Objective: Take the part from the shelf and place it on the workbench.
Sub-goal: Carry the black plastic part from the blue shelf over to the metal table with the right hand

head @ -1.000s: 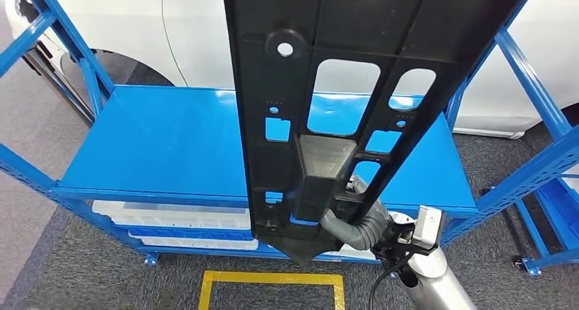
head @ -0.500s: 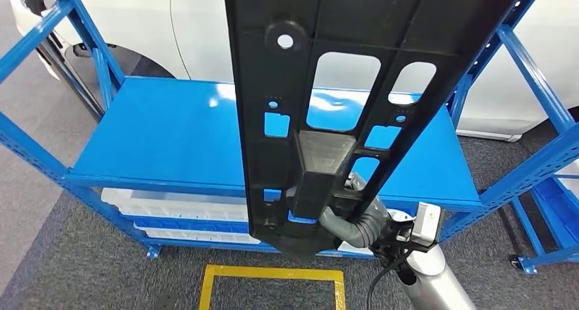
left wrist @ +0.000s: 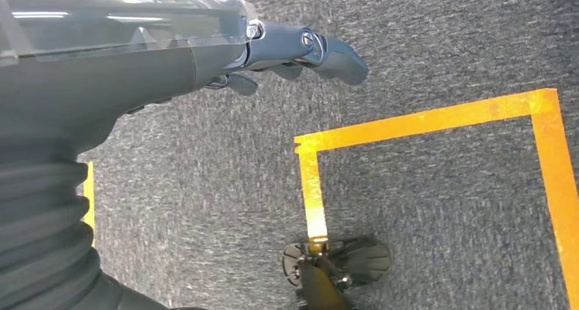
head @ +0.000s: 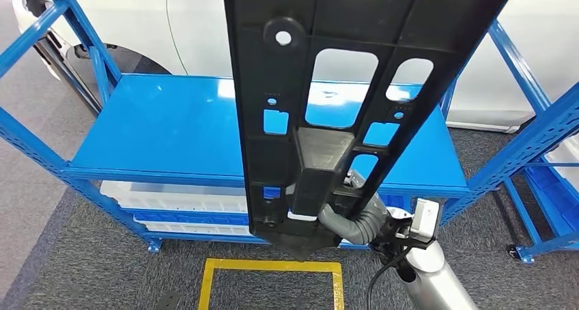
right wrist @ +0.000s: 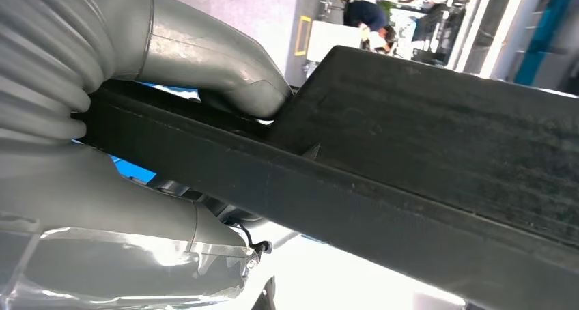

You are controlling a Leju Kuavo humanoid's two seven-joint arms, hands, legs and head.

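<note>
Right hand [head: 355, 218] of mine grips the long black plastic part [head: 321, 85], lifted upright clear of the blue shelf [head: 171, 129]. Left hand [left wrist: 300, 50] hangs over the floor, fingers curled, holding nothing. Pickup looks done; carrying and placing remain.

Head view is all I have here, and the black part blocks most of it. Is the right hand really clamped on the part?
Observer: Yes. In the right wrist view the right hand wraps the black part, with the thumb pressed on one face.
Operator: And the left hand?
Observer: The left hand holds nothing and hangs over grey carpet.
Operator: Anything on the floor near it?
Observer: Yellow tape marks a square corner on the carpet below that hand.
</note>
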